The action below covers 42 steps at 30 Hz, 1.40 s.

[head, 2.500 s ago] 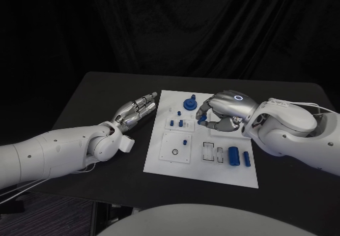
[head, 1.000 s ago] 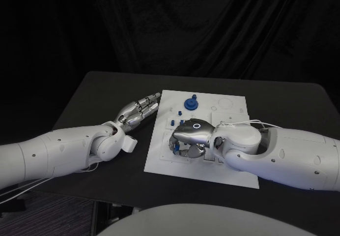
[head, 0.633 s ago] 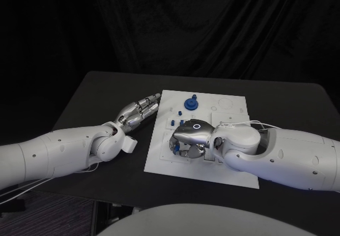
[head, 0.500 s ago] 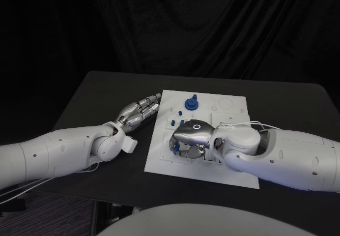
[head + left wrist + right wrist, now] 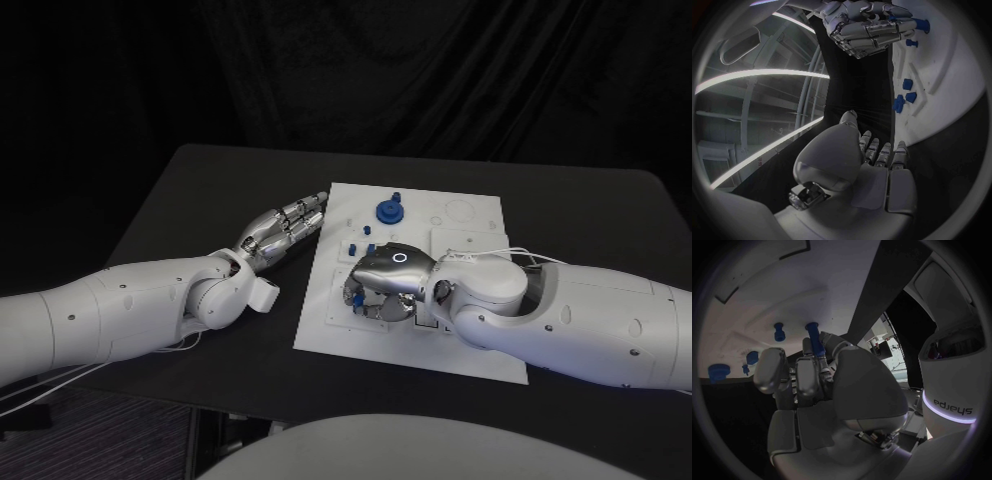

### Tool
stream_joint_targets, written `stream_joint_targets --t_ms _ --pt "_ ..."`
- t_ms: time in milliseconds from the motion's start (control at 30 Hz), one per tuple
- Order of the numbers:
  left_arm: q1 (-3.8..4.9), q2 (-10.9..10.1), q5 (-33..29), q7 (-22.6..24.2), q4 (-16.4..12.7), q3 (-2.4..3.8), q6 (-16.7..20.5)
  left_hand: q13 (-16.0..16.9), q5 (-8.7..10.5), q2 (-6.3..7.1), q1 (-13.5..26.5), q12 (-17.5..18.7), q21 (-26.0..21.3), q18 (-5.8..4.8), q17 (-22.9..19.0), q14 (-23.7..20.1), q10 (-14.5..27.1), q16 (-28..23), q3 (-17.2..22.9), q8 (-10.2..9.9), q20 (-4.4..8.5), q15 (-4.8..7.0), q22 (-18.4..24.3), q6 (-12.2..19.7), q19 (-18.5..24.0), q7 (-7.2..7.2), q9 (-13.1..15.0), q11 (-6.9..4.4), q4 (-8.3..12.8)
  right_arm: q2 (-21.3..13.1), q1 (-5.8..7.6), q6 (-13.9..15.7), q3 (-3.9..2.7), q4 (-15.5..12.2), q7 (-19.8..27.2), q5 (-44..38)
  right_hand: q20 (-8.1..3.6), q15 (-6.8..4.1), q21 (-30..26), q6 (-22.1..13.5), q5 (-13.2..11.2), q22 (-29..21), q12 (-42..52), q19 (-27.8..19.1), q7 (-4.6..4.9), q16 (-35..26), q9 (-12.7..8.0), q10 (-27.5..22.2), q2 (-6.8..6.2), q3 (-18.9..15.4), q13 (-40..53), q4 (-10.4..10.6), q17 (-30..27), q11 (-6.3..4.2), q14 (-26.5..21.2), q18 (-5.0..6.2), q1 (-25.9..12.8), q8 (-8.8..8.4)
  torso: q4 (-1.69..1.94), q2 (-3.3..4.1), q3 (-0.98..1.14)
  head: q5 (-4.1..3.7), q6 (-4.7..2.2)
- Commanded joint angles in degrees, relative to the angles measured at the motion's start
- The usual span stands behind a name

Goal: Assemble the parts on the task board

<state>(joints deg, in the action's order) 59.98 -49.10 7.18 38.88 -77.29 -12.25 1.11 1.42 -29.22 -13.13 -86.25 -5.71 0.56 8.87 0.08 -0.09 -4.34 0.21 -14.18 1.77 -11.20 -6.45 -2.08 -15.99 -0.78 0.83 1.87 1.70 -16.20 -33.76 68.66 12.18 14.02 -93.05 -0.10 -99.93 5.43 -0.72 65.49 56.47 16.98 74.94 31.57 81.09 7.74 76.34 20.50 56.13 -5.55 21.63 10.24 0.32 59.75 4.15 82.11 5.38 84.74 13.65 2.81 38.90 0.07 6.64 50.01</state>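
Two and a half seconds back the right hand (image 5: 387,284) was up near the blue knob (image 5: 388,211) at the far end of the task board (image 5: 469,215); now in the head view it's swung down over the near-left part of the board and has barely budged in the last second. That reads to me like it carried a piece over and is lining it up with a socket. The left hand (image 5: 283,224) hasn't moved at all, held above the table (image 5: 202,190) just beside the board's left edge, fingers stretched out and holding nothing.

Left wrist view: same story, its own fingers straight and empty, and the right hand (image 5: 867,27) across from it is curled tight, with small blue parts (image 5: 904,97) sitting on the board nearby.

Right wrist view: this is the good one. The fingers are pinching a blue peg (image 5: 815,340), tip pointing at the board, another peg (image 5: 779,331) standing close by. Whether it's seated yet, can't tell.
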Motion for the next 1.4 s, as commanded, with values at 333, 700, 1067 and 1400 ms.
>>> stream_joint_targets --t_ms 333,700,1067,1400 --pt "-0.16 0.14 0.06 6.41 0.05 0.05 -1.13 -0.02 -0.26 -0.11 -0.73 -0.06 0.06 0.06 -0.08 0.09 0.03 -0.21 0.56 0.14 -0.63 -0.58 -0.06 -0.16 0.09 0.61 0.05 0.16 0.11 0.21 -0.41 1.03 0.14 0.57 -0.15 -0.47 -0.25 -0.04 -0.50 -0.43 -1.39 8.33 0.15 -0.19 0.03 -0.41 0.33 -0.13 0.45 0.61 3.91 -0.14 -0.09 -0.41 0.04 -0.31 -0.18 -0.11 0.00 -0.06 0.03 0.02 -0.01" --pt "-0.23 0.18 0.06 6.15 0.18 0.05 -1.29 -0.03 -0.28 -0.14 -0.92 -0.05 0.07 0.00 -0.08 0.09 0.09 -0.21 0.70 0.28 -0.73 -0.71 -0.07 -0.92 0.07 1.22 0.15 -0.02 0.16 -0.04 -0.48 0.08 0.14 0.21 -0.21 -0.47 0.28 0.71 -1.27 -6.12 -5.32 8.10 -2.03 -0.53 0.49 -0.79 -0.63 -3.68 -0.51 0.35 3.50 1.58 -0.69 0.35 -0.26 -0.21 -3.03 -3.22 -0.03 -0.03 0.00 0.01 -0.01" --pt "-0.33 0.06 0.06 6.13 0.33 0.05 -1.30 -0.05 -0.28 -0.13 -0.96 0.03 0.07 -0.01 -0.08 0.09 0.16 -0.21 0.73 0.26 -0.75 -0.74 -0.06 -0.80 0.07 1.26 0.13 0.00 0.17 -1.96 -0.50 1.79 0.14 -0.97 -1.16 -0.47 3.70 4.31 -9.83 -24.67 -9.71 6.06 -7.72 -4.77 -3.25 -2.98 -8.15 -22.13 -2.94 -9.29 1.06 7.08 -5.62 4.73 -4.70 1.16 -4.98 -10.37 -0.05 -0.06 0.04 -0.14 -0.01" --pt "-0.55 -0.35 0.06 6.20 0.23 0.05 -1.09 -0.05 -0.28 -0.10 -0.98 0.04 0.07 -0.01 -0.08 0.09 0.18 -0.21 0.73 0.25 -0.75 -0.74 -0.09 -0.74 0.06 1.23 0.12 0.04 0.18 -8.01 0.87 13.27 -0.23 -6.17 1.92 2.99 4.05 4.45 -12.08 -31.94 -9.74 5.68 -6.07 -5.82 -4.26 -2.53 -12.26 -28.33 -6.98 -15.18 -0.17 16.67 -6.25 5.50 -5.90 1.59 1.12 -10.66 -0.06 -0.07 0.04 -0.41 -0.01"
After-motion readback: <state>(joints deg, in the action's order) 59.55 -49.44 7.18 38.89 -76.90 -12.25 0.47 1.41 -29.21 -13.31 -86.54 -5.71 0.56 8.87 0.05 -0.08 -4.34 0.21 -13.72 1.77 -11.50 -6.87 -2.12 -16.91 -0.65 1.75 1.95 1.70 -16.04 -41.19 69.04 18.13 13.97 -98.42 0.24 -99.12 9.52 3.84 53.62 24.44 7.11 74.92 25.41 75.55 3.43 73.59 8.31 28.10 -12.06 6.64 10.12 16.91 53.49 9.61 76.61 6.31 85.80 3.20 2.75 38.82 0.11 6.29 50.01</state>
